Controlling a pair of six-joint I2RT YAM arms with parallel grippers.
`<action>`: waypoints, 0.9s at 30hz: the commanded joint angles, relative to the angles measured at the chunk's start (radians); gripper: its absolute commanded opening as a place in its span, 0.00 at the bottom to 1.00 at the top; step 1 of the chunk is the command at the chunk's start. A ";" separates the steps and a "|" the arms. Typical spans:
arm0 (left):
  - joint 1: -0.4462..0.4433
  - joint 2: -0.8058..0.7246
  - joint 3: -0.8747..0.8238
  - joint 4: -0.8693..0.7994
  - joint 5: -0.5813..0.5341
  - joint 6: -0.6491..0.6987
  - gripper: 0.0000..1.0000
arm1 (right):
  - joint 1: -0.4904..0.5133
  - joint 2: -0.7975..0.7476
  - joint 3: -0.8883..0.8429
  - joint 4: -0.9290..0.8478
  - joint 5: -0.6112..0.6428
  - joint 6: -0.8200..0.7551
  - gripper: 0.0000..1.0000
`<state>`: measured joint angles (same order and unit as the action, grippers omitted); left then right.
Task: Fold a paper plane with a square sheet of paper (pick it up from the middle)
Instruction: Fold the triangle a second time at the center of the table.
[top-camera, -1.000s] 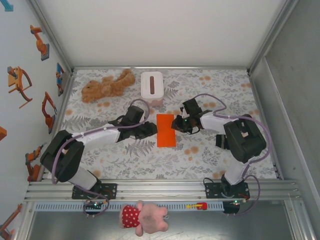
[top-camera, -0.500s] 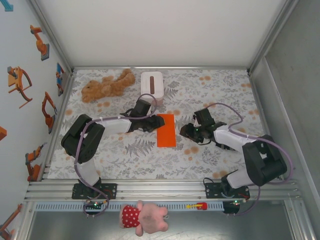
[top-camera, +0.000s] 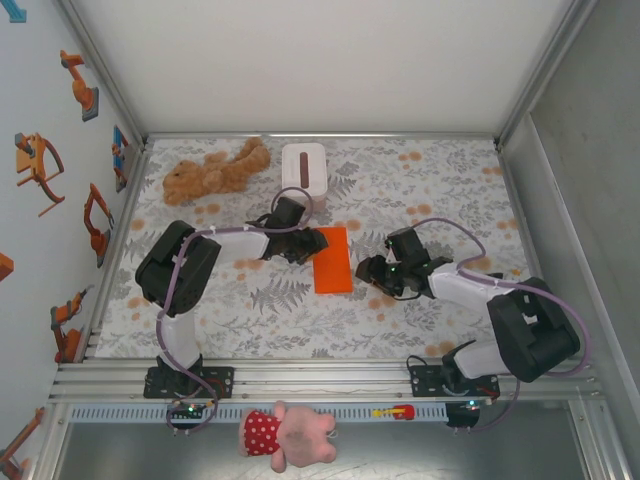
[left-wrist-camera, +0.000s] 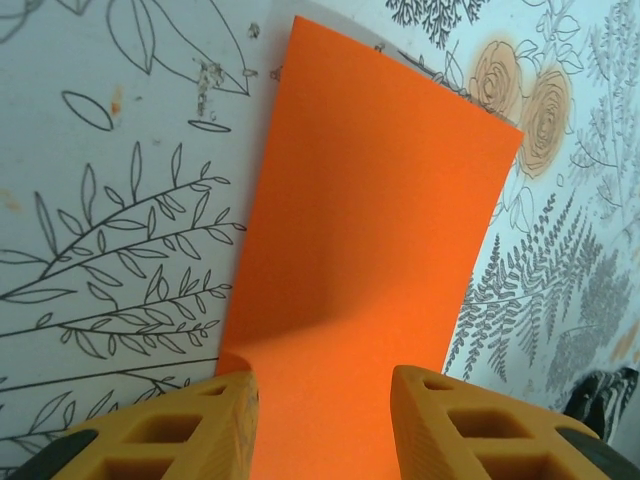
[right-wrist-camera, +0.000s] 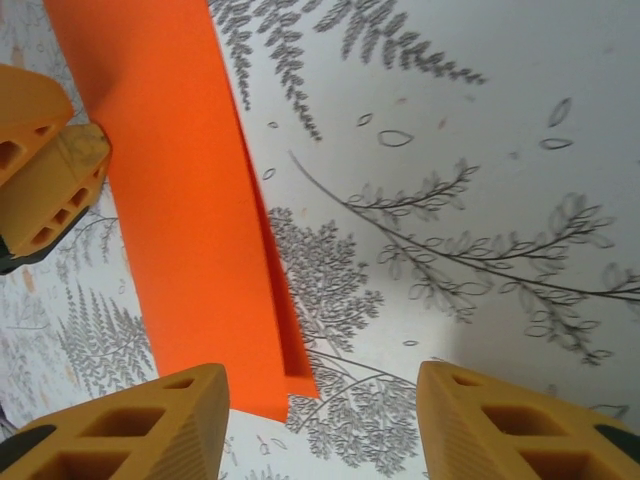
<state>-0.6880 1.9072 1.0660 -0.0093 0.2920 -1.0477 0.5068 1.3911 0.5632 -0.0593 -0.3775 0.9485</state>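
One sheet (top-camera: 332, 260), one tissue box (top-camera: 304, 170), two plush toys (top-camera: 215, 170) (top-camera: 288, 436)

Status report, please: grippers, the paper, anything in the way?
Orange paper folded double, on the table. Left gripper open over its left edge. Right gripper open beside its right edge. Nothing in the way.

1. Left arm (top-camera: 225, 243): elbow folded above its base, forearm stretched rightward, held low.
2. Left hand (top-camera: 312, 243): pointing right; two yellow fingers (left-wrist-camera: 190, 430) parted, a clear gap between them.
3. Right arm (top-camera: 470, 285): elbow folded at far right, forearm stretched leftward, low.
4. Right hand (top-camera: 368, 270): pointing left; its fingers (right-wrist-camera: 150, 425) spread wide. Hands face each other, apart.
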 joint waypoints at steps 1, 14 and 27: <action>-0.018 0.029 0.025 -0.158 -0.070 -0.046 0.40 | 0.025 0.017 -0.005 0.040 -0.018 0.052 0.48; -0.026 0.071 0.045 -0.190 -0.062 -0.067 0.37 | 0.062 0.073 -0.027 0.088 -0.070 0.083 0.30; -0.027 0.076 0.046 -0.186 -0.053 -0.069 0.36 | 0.062 0.125 -0.026 0.177 -0.110 0.091 0.19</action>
<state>-0.7063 1.9266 1.1213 -0.1066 0.2436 -1.1046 0.5610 1.5070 0.5404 0.0849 -0.4755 1.0309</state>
